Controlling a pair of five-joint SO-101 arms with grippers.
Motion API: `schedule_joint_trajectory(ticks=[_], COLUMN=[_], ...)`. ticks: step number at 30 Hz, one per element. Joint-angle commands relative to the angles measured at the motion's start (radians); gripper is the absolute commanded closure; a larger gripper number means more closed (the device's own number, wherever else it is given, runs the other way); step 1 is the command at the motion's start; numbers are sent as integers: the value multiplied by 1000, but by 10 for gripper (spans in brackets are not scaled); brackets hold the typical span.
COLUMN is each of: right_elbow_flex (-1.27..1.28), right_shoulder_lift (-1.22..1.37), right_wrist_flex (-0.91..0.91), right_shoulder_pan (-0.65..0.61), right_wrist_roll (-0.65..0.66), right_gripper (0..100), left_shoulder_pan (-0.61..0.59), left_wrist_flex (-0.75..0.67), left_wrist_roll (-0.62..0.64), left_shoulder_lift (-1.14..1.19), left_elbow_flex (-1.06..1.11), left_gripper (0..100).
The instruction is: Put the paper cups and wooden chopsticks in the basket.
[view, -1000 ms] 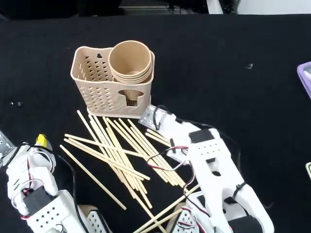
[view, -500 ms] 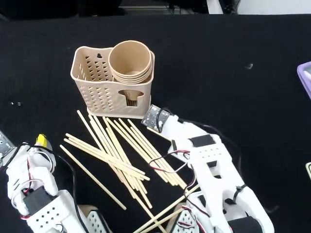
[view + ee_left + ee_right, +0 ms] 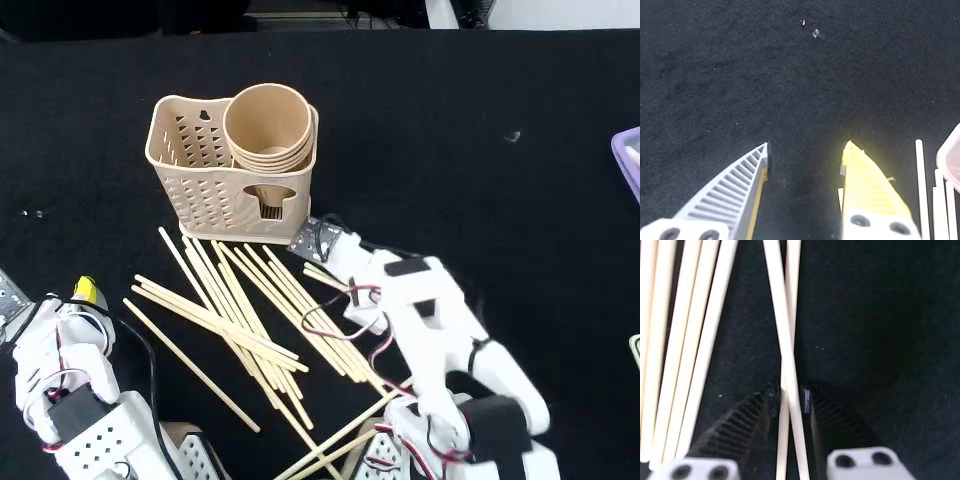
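Note:
The beige slotted basket (image 3: 200, 190) stands at the back left, and a stack of paper cups (image 3: 268, 125) sits in its right half. Many wooden chopsticks (image 3: 240, 310) lie fanned on the black cloth in front of it. My right arm (image 3: 420, 300) hangs over the right side of the pile. Its gripper (image 3: 787, 395) is part open around two crossed chopsticks (image 3: 785, 340), which run between the dark fingers. My left gripper (image 3: 805, 150) is open over bare cloth at the near left, and its yellow finger (image 3: 85, 290) is to the left of the pile.
A purple tray (image 3: 628, 155) pokes in at the right edge. A few more chopsticks (image 3: 330, 445) lie by the right arm's base at the front. Other chopsticks (image 3: 922, 190) show beside the left gripper's yellow finger.
The right arm has folded in over the right side of the pile. A few chopsticks there have shifted slightly. The left arm has kept still.

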Motion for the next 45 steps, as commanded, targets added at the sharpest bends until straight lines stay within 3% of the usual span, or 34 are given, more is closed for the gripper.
schedule_joint_trajectory(ticks=[1,2,6,15,19,21,26,30,37,45], right_elbow_flex=[-93,-101,-137,-371,-536,-622,-751,-731,-714,-720], right_shoulder_lift=[74,79,12,-446,-651,-733,-803,-802,-680,-332], right_wrist_flex=[29,28,44,462,545,532,370,152,-269,-672], right_shoulder_pan=[28,28,71,114,114,112,40,-166,-434,-493], right_wrist_roll=[14,14,8,8,0,-80,-379,-534,-637,-669], right_gripper=[939,988,987,988,988,988,988,988,988,988], left_shoulder_pan=[-1,-1,-1,-1,1,1,1,1,1,1], left_wrist_flex=[-15,-15,-15,-15,-15,-15,-15,-14,-14,-14], left_wrist_roll=[5,5,5,6,6,6,6,8,8,8], left_shoulder_lift=[-5,-5,-5,-6,-6,-6,-6,-6,-6,-6], left_elbow_flex=[-24,-24,-24,-24,-24,-24,-24,-24,-24,-24], left_gripper=[759,759,759,759,759,759,759,759,759,759])
